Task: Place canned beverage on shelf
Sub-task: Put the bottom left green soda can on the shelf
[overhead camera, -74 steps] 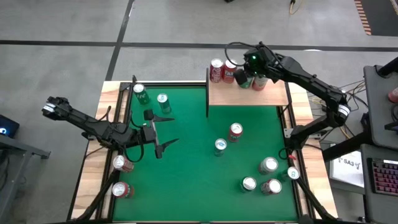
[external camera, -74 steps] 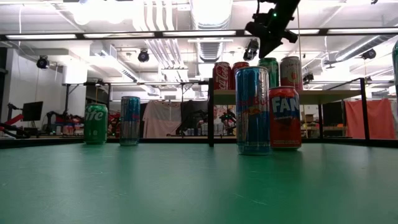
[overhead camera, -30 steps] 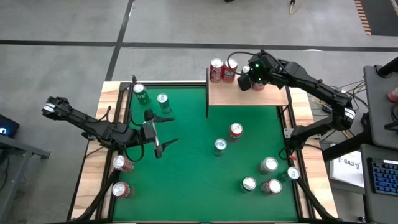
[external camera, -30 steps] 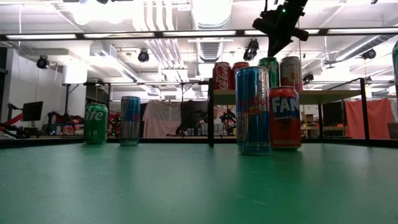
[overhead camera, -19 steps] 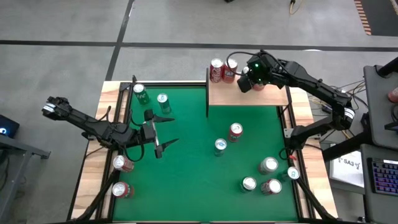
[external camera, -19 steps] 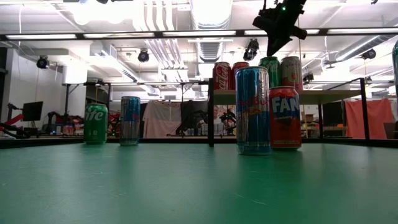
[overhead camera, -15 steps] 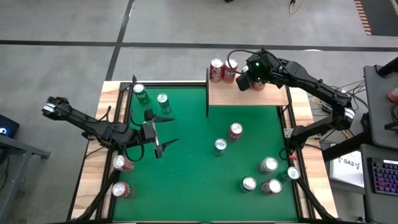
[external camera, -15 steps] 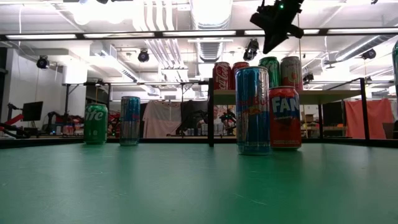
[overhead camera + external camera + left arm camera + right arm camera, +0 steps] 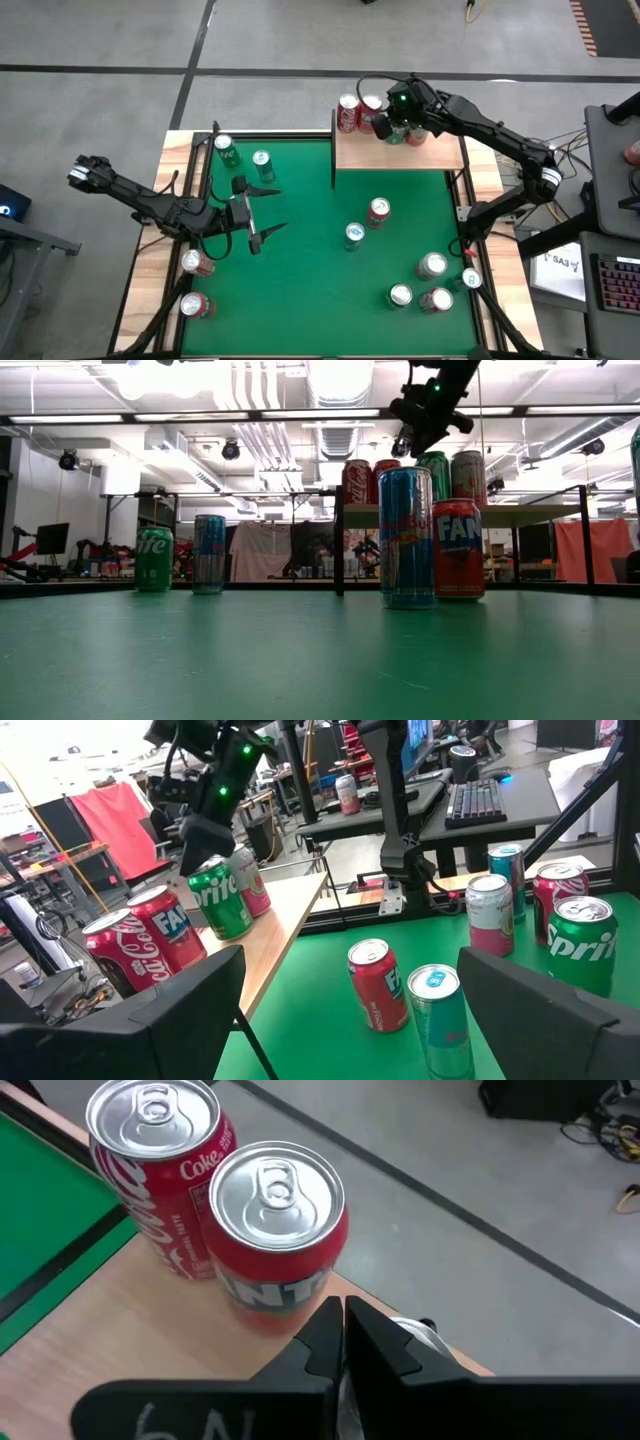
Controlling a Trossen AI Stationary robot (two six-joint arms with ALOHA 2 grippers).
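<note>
The shelf (image 9: 400, 152), a light-wood board on black posts, stands at the table's far edge. On it stand a Coca-Cola can (image 9: 347, 113), a red Fanta can (image 9: 369, 109), a green Sprite can (image 9: 220, 900) and a pink can (image 9: 251, 885). My right gripper (image 9: 385, 122) hovers shut and empty just above the Sprite can, next to the Fanta can (image 9: 276, 1230); it also shows in the low view (image 9: 418, 438). My left gripper (image 9: 252, 225) waits open and empty over the table's left half.
Loose cans stand on the green table: a Sprite can (image 9: 226, 152) and a blue can (image 9: 262, 163) at far left, a red can (image 9: 378, 211) and a blue can (image 9: 354, 235) in the middle, several at near right (image 9: 430, 266). Two cans (image 9: 195, 263) stand at the left edge.
My right gripper has barely moved overall and is still over the shelf. The cans have stayed in place.
</note>
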